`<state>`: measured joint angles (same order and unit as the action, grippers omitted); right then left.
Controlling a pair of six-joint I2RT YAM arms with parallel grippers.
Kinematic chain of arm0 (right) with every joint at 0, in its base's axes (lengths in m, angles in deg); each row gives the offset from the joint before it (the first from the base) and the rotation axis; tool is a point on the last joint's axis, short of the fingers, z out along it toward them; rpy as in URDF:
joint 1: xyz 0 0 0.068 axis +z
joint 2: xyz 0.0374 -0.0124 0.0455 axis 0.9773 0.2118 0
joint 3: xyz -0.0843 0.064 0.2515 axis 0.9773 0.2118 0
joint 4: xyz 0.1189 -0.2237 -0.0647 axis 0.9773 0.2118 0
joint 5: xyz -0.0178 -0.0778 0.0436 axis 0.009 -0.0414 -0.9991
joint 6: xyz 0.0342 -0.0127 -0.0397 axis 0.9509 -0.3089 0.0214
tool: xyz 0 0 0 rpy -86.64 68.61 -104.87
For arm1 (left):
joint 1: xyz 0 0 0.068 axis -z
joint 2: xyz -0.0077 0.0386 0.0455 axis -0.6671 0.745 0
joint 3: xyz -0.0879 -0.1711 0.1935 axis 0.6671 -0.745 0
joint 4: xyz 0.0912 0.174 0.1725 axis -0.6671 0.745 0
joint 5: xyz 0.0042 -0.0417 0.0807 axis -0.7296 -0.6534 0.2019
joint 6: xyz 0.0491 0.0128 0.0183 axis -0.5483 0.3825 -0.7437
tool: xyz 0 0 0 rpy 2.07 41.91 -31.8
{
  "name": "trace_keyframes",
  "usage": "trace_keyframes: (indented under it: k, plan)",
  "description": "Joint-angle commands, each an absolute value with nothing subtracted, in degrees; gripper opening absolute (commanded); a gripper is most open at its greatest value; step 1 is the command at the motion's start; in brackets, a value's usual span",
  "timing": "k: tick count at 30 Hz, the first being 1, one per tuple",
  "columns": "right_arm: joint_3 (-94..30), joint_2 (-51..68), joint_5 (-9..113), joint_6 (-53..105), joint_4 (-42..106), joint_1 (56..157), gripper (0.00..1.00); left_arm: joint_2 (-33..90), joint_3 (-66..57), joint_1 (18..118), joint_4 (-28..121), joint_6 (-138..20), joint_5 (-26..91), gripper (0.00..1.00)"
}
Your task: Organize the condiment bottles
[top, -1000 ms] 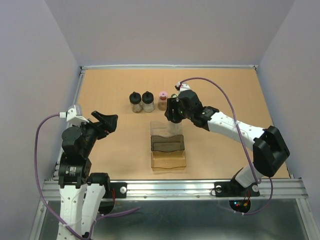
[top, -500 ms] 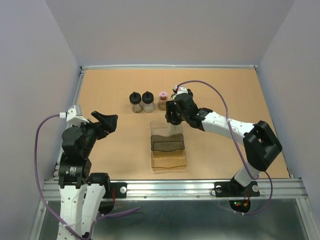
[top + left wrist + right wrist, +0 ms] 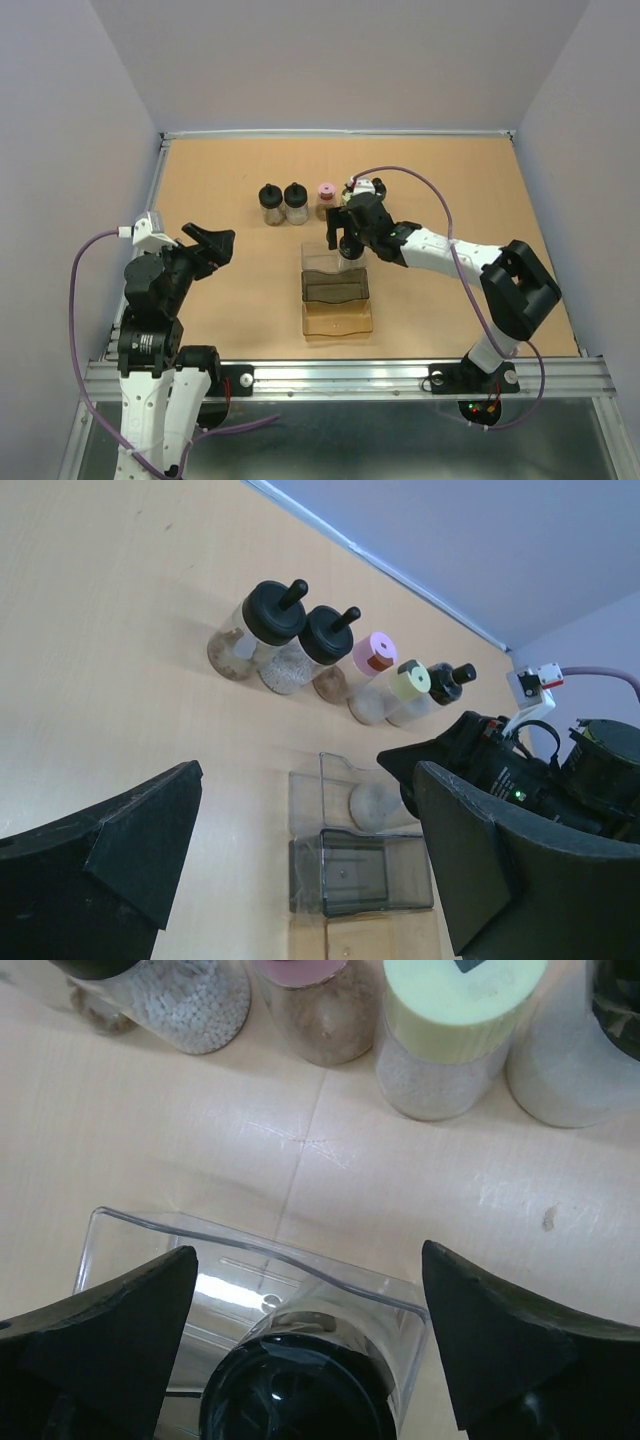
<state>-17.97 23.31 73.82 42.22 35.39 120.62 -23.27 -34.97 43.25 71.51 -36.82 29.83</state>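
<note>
1. As the right gripper (image 3: 308,1255) hangs over the far compartment of the tray (image 3: 250,1240), its jaws are spread wide and grip nothing. One black-capped bottle (image 3: 300,1390) stands upright directly under it, inside that compartment. The cap sits between the two fingers, apart from both.
2. Beyond the tray's far rim the other condiment bottles stand in a row on the table. From left to right these are two black-capped bottles (image 3: 270,610), the pink-capped bottle (image 3: 300,1000), the yellow-green-capped bottle (image 3: 455,1030), and one more black-capped bottle (image 3: 445,685).
3. All of them are upright, so the long axis points up and the row runs left to right. From the right gripper the row lies just ahead, away from the robot, and the pink and yellow-green ones are the closest.
4. The left gripper (image 3: 215,240) is also fully open and empty, and it hovers well apart from the tray and from the row.
5. My judgement is that the right arm is the nearer one. It must first rise straight up off the cap and then reach forward to the next bottle.
</note>
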Motion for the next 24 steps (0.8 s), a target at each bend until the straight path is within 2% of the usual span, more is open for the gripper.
trace_keyframes:
  k: [1, 5, 9, 16, 18, 24]
  plan:
    - [-15.69, 18.89, 75.4, 42.29, 31.49, 121.28, 1.0, -24.01, -35.82, 43.25, 68.83, -36.81, 29.88, 0.98]
    - [-16.13, 14.93, 76.45, 42.2, 34.21, 121.28, 1.0, -24.09, -35.73, 43.25, 68.74, -36.81, 29.79, 0.98]
    - [-17.52, 7.91, 83.28, 42.2, 38.68, 121.19, 1.0, -23.92, -35.56, 43.25, 69.09, -37.07, 29.7, 0.98]
    - [-24.65, 9.64, 92.79, 38.78, 46.87, 119.35, 1.0, -23.22, -35.56, 43.25, 68.56, -37.33, 29.26, 0.98]
    - [-26.49, 11.05, 91.58, 38.25, 47.75, 115.94, 1.0, -22.95, -35.29, 43.25, 68.74, -37.51, 29.17, 0.98]
    - [-30.53, 17.2, 77.28, 35.01, 49.07, 106.35, 1.0, -22.69, -34.15, 43.25, 70.23, -39.26, 29.26, 0.99]
